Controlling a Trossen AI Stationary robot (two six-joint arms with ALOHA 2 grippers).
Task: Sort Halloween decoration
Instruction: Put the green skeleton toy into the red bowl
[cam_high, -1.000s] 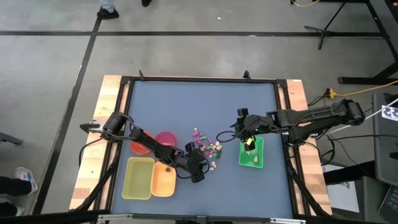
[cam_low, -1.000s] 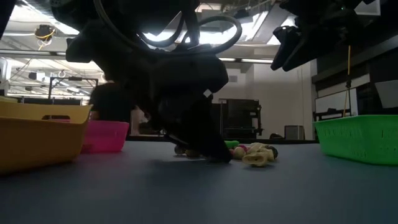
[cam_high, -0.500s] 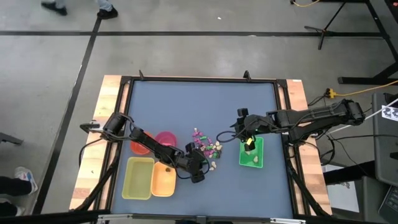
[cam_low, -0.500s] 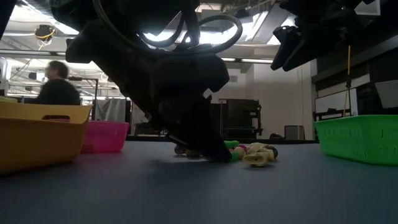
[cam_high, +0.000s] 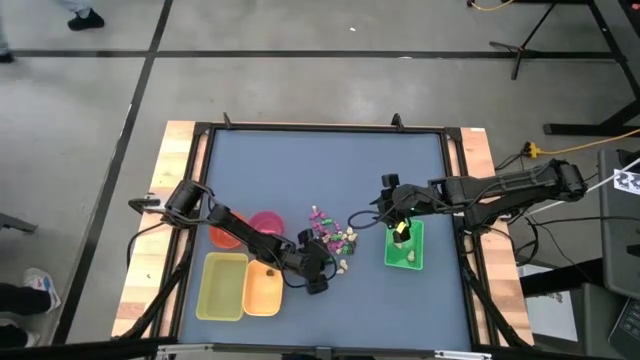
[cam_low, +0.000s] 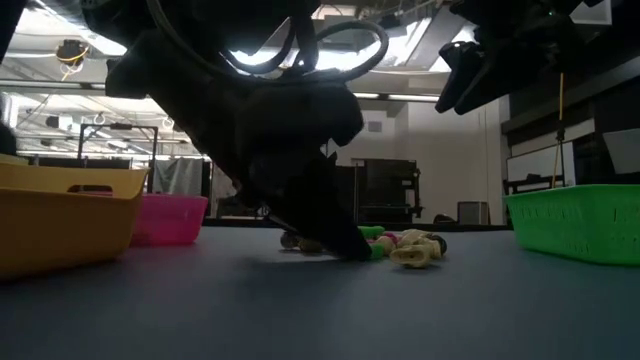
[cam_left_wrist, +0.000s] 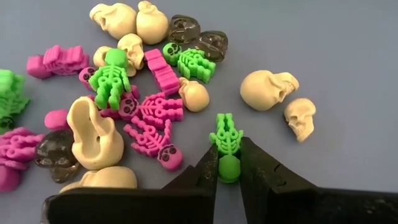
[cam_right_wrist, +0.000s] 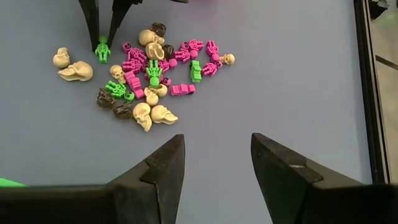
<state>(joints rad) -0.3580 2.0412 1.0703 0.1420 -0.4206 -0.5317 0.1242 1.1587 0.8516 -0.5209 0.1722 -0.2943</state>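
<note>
With left end effector (cam_left_wrist: 228, 163) pinched on the green skeleton (cam_left_wrist: 227, 146) at the pile's (cam_high: 332, 239) edge on the table (cam_high: 320, 170), lift straight up, clear of neighbouring skulls; right end effector (cam_right_wrist: 214, 163) open, empty, hovering.

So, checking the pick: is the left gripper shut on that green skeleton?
Yes: the left gripper pinches the green skeleton by its head, both fingers touching.

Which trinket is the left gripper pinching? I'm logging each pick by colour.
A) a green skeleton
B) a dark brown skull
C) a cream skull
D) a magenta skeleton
A: the left wrist view shows the left gripper closed on the head of a green skeleton lying on the table.
</note>
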